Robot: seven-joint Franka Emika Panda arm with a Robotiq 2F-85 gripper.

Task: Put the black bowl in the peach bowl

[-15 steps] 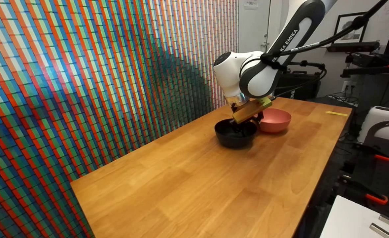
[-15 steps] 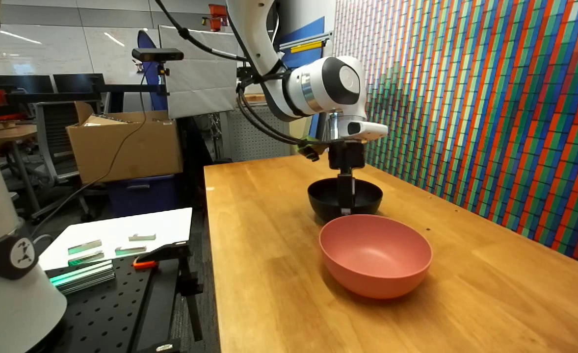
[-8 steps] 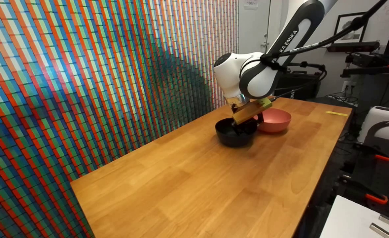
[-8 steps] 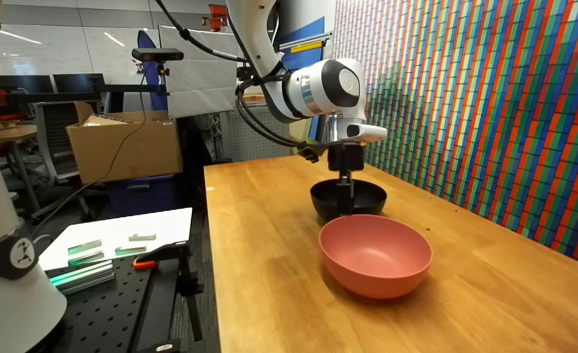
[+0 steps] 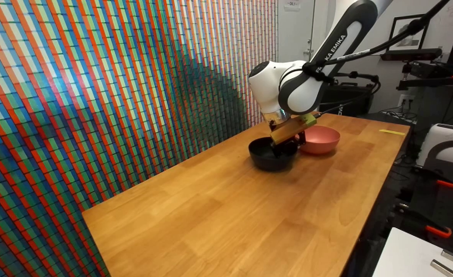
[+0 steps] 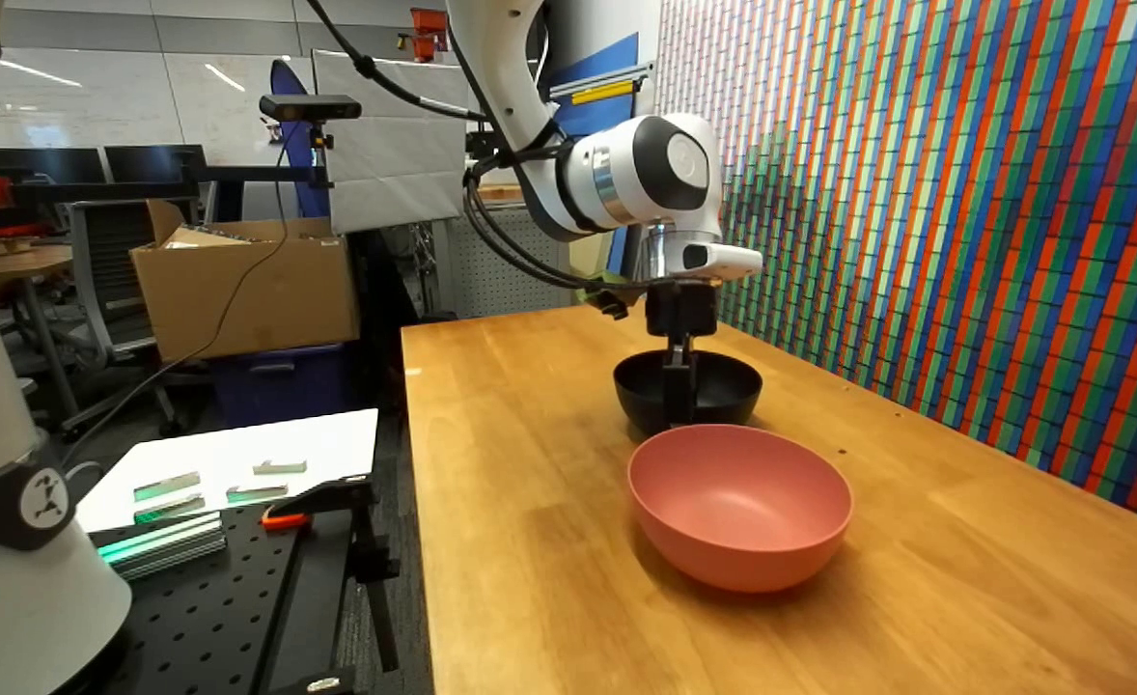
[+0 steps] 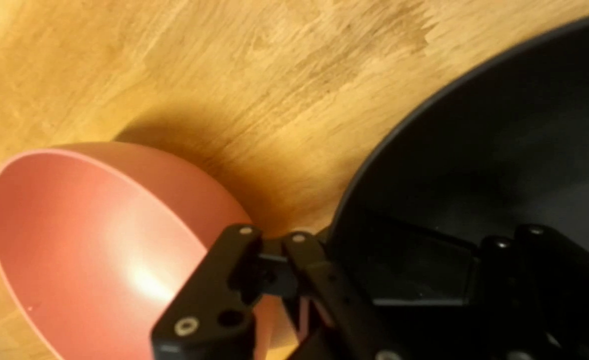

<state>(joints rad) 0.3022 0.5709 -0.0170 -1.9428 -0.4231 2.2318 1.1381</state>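
Note:
The black bowl (image 5: 267,159) stands upright on the table in both exterior views; its dark inside fills the right of the wrist view. My gripper (image 6: 679,394) reaches down at the bowl's near side, one finger outside the wall and the other inside. In the wrist view the black bowl's rim (image 7: 399,127) runs in between the fingers, and the jaws are shut on it. The contact itself is dark and partly hidden. The peach bowl (image 6: 737,507), empty and upright, sits right beside the gripper's outer finger; whether they touch I cannot tell.
Both bowls share a long wooden table (image 5: 226,215). A wall of coloured tiles (image 6: 964,212) runs along one side of it. A yellow strip (image 5: 392,132) lies near the table's far corner. Clamps and a white board (image 6: 240,458) are on a lower bench alongside.
The jaws have closed onto the black bowl's rim. The black bowl has shifted slightly with the grip, and the peach bowl appears nudged a little away from it. The arm has barely moved.

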